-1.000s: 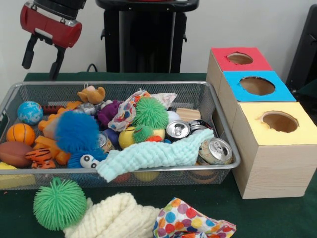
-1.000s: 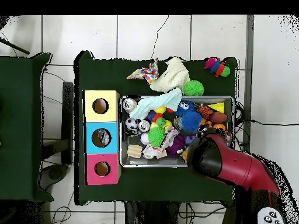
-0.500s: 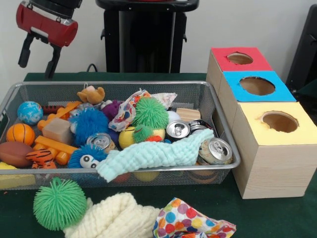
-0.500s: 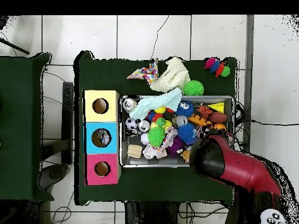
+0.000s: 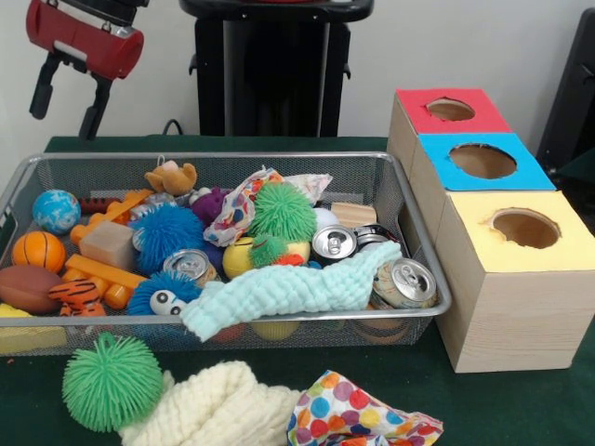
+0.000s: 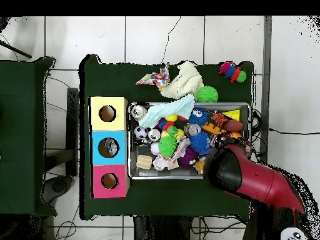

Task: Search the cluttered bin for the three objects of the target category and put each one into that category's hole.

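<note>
Green table [image 5: 521, 409] carries the wire bin [image 5: 279, 160]; above its corner hangs the hand [image 5: 63, 98], released, empty.

A wire bin [image 5: 423, 279] sits on a table [image 5: 521, 409], packed with toys, cans and cloths. To its right in the front view, three boxes [image 5: 507, 279] with holes on top stand in a row running front to back, the nearest just beside the bin's corner. Inside the bin, balls [image 5: 39, 251] lie at the left end, cans [image 5: 403, 282] toward the right, and a towel [image 5: 288, 290] hangs over the front rim. In front of the bin, a spiky ball [image 5: 112, 381], a knit cloth [image 5: 218, 409] and a dotted cloth [image 5: 358, 418] lie side by side. The gripper [image 5: 63, 93] hangs above the bin's far left corner.
</note>
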`<control>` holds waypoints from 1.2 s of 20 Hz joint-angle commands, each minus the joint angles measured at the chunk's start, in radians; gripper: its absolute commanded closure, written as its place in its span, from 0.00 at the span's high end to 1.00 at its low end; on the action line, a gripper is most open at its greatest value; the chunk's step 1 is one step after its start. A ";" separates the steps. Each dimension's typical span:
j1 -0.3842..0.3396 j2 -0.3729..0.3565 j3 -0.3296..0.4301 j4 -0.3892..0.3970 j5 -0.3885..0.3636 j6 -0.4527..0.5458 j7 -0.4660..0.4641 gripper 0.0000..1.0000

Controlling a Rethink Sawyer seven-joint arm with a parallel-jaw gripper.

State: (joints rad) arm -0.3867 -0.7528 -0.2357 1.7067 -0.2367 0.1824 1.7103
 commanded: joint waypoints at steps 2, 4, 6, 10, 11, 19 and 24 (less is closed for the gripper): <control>0.005 0.022 0.066 0.090 -0.030 -0.032 0.120 1.00; 0.019 0.032 0.080 0.099 -0.004 -0.037 0.148 1.00; 0.028 0.040 0.094 0.096 0.010 -0.036 0.158 1.00; 0.039 0.055 0.109 0.082 0.016 -0.032 0.156 1.00; 0.040 0.056 0.109 0.082 0.019 -0.029 0.158 1.00; -0.072 0.053 0.241 0.138 0.034 -0.043 0.142 1.00; -0.060 0.155 0.191 0.099 -0.021 -0.146 0.157 1.00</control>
State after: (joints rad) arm -0.4244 -0.7197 -0.1365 1.7261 -0.2332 0.1562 1.7103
